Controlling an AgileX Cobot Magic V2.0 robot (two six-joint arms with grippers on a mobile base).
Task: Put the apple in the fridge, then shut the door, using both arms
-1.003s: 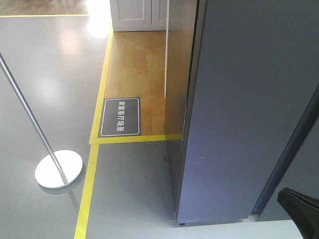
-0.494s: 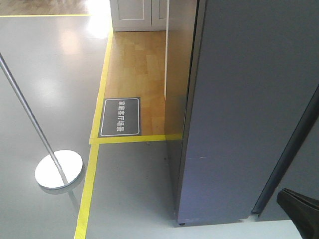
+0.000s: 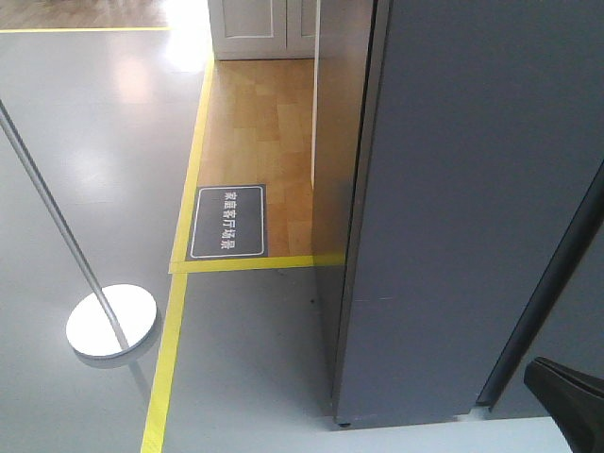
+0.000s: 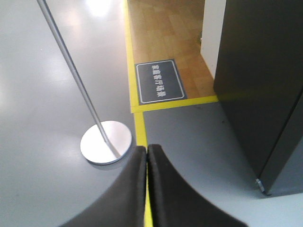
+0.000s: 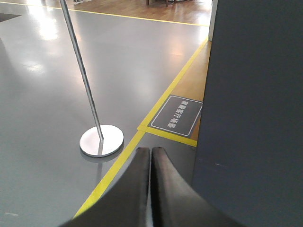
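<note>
You are facing the tall dark grey-blue matte fridge (image 3: 472, 208) from outside; no apple is showing anywhere. Your left gripper (image 4: 147, 179) and right gripper (image 5: 150, 184) are both pressed together, empty, so nearly everything looks left.

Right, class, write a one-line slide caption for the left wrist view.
Shut left pincer above grey floor, metal stand's round base left, dark fridge right.

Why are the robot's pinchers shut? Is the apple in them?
Both are shut and empty: the left gripper and right gripper show fingers pressed together with nothing between. No apple shows anywhere.
</note>
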